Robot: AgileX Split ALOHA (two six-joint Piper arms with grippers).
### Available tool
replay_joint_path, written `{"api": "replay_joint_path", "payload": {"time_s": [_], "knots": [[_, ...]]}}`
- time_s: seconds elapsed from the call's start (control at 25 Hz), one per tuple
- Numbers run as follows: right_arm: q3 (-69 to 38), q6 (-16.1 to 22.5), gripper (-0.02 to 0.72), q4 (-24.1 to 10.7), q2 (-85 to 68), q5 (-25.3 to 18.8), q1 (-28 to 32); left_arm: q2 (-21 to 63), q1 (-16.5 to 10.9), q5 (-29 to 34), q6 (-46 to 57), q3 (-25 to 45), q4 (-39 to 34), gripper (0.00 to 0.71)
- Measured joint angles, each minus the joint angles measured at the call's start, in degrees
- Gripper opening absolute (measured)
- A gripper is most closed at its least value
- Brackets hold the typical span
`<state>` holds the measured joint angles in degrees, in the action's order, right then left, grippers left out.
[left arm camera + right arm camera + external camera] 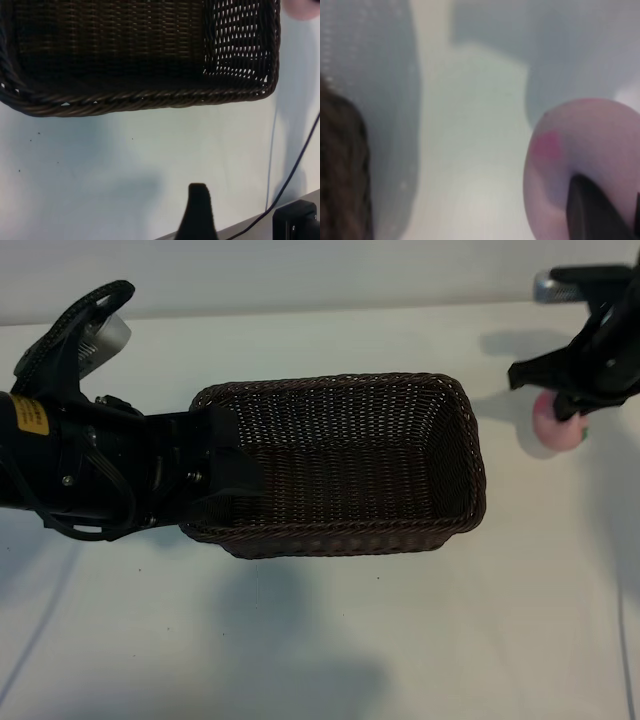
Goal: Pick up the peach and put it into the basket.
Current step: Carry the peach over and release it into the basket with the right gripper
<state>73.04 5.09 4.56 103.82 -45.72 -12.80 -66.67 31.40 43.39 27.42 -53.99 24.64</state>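
Beside the basket (340, 465), peach (553, 428) gripped under right hand (570, 405)

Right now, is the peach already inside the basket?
No, the peach sits outside the basket, off its right end in the exterior view, under the right gripper, and the basket's inside holds nothing.

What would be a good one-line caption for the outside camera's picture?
Right gripper closes on the peach beside the wicker basket.
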Motion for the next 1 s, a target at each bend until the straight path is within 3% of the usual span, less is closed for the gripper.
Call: {"api": "replay_joint_path", "payload": {"time_s": [0.24, 0.6, 1.0], "knots": [[0.0, 0.1, 0.041, 0.0, -8.2, -5.8, 0.0, 0.0, 0.0, 0.0, 0.0, 0.0, 0.0, 0.560], [0.0, 0.1, 0.041, 0.6, -14.2, -9.1, 0.0, 0.0, 0.0, 0.0, 0.0, 0.0, 0.0, 0.560], [0.0, -3.7, 0.041, 7.8, -16.9, -10.9, -1.7, 0.0, 0.0, 0.0, 0.1, 0.0, 0.0, 0.559]]}}
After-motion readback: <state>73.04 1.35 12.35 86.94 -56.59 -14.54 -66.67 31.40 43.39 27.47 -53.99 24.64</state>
